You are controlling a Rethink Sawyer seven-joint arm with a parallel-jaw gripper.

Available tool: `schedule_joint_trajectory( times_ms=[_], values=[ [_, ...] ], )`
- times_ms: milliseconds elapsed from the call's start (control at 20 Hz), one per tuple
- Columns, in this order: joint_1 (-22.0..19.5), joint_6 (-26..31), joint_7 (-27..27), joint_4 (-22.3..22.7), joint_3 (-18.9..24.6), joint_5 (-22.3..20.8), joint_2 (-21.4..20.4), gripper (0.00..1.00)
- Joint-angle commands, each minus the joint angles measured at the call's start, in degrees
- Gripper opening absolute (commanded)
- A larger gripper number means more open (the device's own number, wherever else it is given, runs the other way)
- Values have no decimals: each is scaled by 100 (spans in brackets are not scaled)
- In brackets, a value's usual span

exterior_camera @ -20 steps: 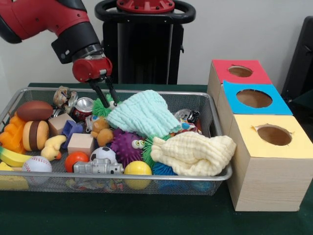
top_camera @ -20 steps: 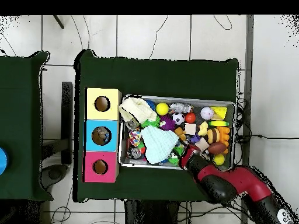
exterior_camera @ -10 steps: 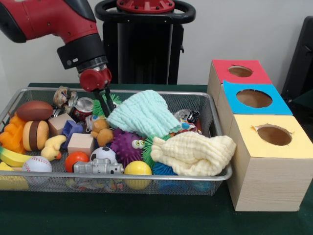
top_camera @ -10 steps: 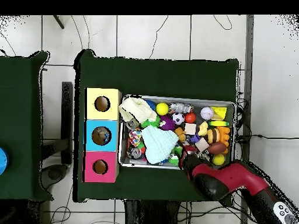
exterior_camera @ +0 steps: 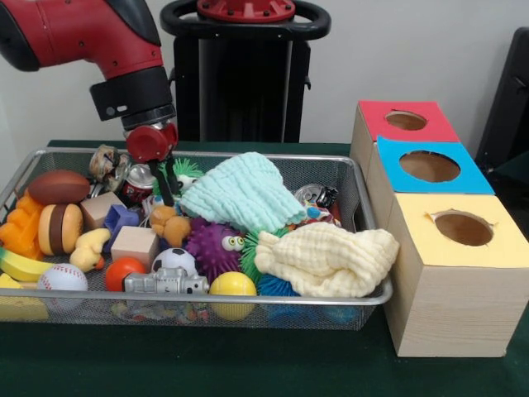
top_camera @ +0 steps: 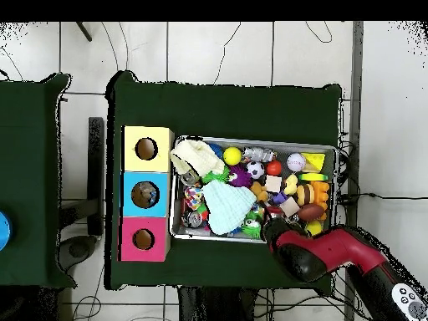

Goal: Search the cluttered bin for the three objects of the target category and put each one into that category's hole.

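Place: a robotics lab — a staged test setup, not a home.
Table: green cloth over a tiled floor with loose cables.
Props: wire bin of toys, three wooden boxes with colour-coded holes — red, blue, yellow.
Backdrop: plain white wall.

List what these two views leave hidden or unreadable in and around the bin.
- Gripper: front view, tips sunk among toys beside the red can; open or shut unreadable. Overhead, the arm covers it.
- Under the mint cloth and yellow cloth: hidden in both views.
- Box holes, e.g. the yellow box: front view shows no contents.
- Bin bottom layer: blurred behind mesh, front view.
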Motion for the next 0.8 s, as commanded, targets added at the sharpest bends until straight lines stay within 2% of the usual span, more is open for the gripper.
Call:
schedule_joint_trajectory(
  times_ms=[50,150,300,400,600,800],
  values=[
    [38,202,-221,-846,-631,-76,-93,100],
    [-165,226,-467,-821,-489,177,72,100],
    [-733,513,-1078,-726,-78,961,616,100],
    [-967,689,-1324,-674,92,1337,912,100],
    [-1092,858,-1484,-637,170,1665,1163,100],
    [-1160,913,-1550,-611,222,1789,1255,100]
  ],
)
